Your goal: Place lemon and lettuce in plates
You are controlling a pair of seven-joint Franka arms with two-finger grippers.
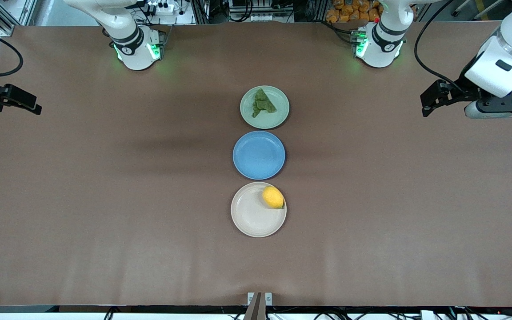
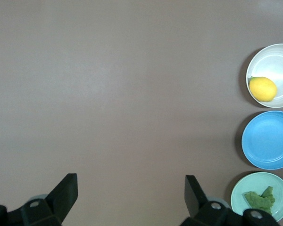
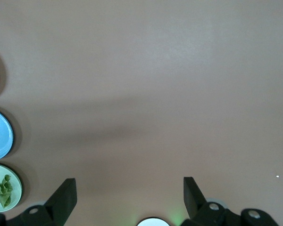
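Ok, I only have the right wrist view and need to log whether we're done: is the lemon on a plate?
Observer: Yes. The lemon lies in the cream plate, near the rim on the blue plate's side.
Operator: My view cuts off the green plate. Is the lettuce fully in it?
Observer: It is. The whole lettuce sits inside the green plate, with none over the rim.
Operator: Where are the grippers?
Observer: The left gripper is open and empty over bare table at the left arm's end. The right gripper is open over the right arm's end.
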